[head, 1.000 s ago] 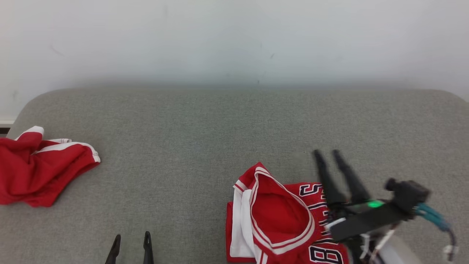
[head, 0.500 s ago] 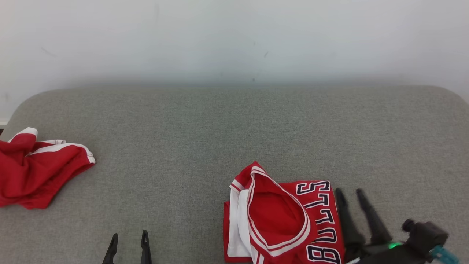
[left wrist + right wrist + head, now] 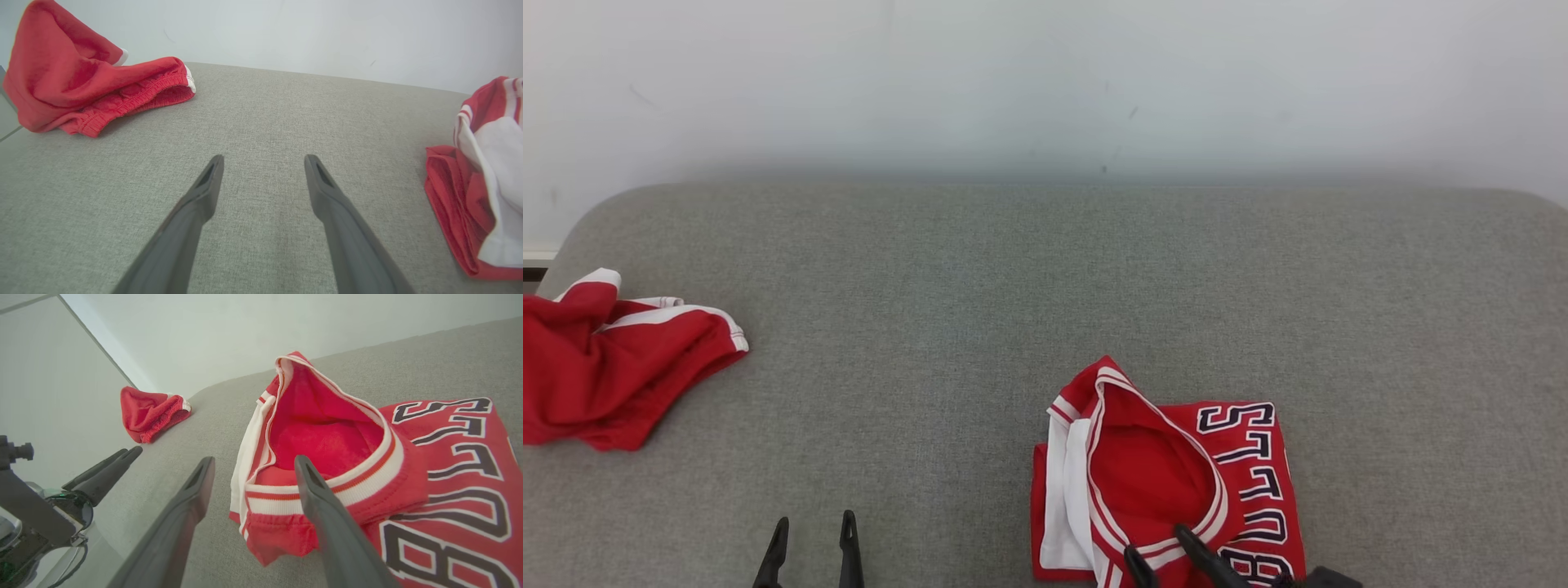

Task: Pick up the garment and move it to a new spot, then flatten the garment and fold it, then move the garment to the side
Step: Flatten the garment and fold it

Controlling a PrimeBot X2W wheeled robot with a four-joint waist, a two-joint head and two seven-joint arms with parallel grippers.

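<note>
The garment (image 3: 1176,474) is a red jersey with white trim and dark lettering. It lies folded on the grey cushion (image 3: 1013,286), near the front edge and right of centre. Its collar opening gapes upward in the right wrist view, on the garment (image 3: 327,433). My right gripper (image 3: 1160,545) is open at the bottom edge, its tips over the jersey's near hem and holding nothing. From the wrist, the right gripper (image 3: 254,461) has one finger over the collar band. My left gripper (image 3: 813,531) stands open over bare cushion, well left of the garment (image 3: 482,171).
A crumpled pair of red shorts (image 3: 613,367) with white trim lies at the cushion's far left edge, seen again as the shorts (image 3: 90,85). A pale wall (image 3: 1045,82) runs behind the cushion. Bare grey fabric stretches between the two red pieces.
My right gripper has pulled back from the jersey's right side to the near edge and shifted left. The jersey and the left gripper have stayed put; the camera shifted slightly.
</note>
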